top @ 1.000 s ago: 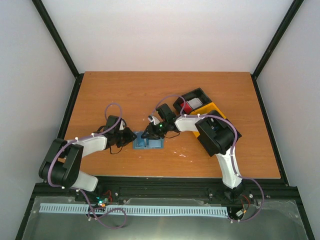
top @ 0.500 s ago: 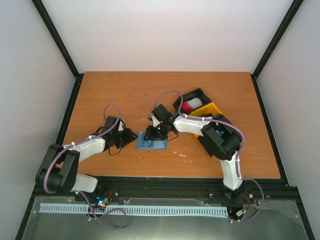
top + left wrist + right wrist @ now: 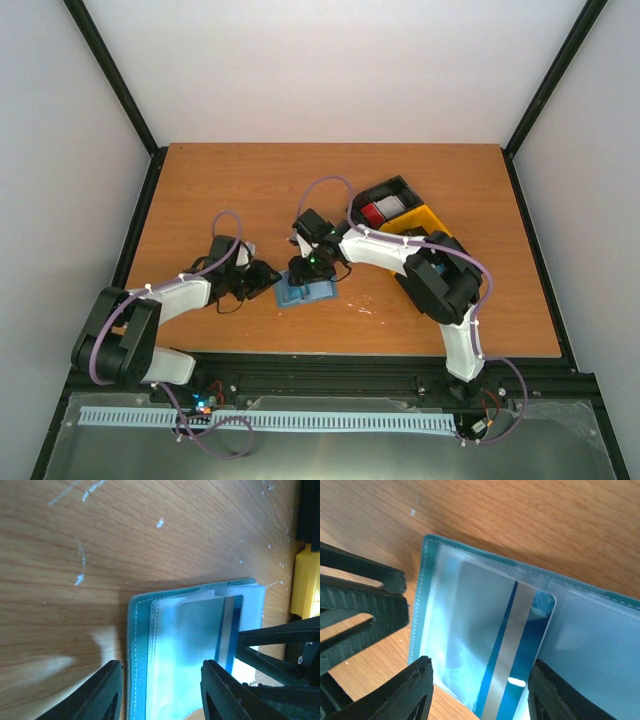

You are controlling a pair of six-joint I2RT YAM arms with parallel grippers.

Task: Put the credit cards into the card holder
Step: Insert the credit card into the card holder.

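- Both grippers have spread their jaws since the earlier frame, and the card holder (image 3: pixel 312 295) now lies slightly skewed on the table (image 3: pixel 250 190).
- Top view: the left gripper (image 3: pixel 272 282) sits at the holder's left edge. The right gripper (image 3: pixel 300 272) hangs over its far side. The black-and-yellow tray (image 3: pixel 432 215) is to the right, well apart, with red cards (image 3: pixel 374 212) in one compartment.
- Left wrist view: the left gripper (image 3: pixel 162 692) has its fingers moderately apart above the open holder (image 3: pixel 142 645) and grips nothing. A blue card (image 3: pixel 220 625) with a silver stripe lies partly under a clear pocket. The right arm's fingers (image 3: pixel 272 635) reach in from the right.
- Right wrist view: the right gripper (image 3: pixel 480 695) is wide apart and empty, poised over the same blue card (image 3: pixel 515 650). The card's hazy part is covered and its bright end looks exposed. The left arm's fingers (image 3: pixel 365 612) stand just beside the holder's edge.
- Step in hand, as I judge it: seating the card. One arm should pin the holder flat. The other should push the exposed end squarely along the pocket so the plastic does not bunch or the holder slide.
- Count: one card holder, one blue card in it, one tray. The red patch may be a stack, so I cannot count the red cards.
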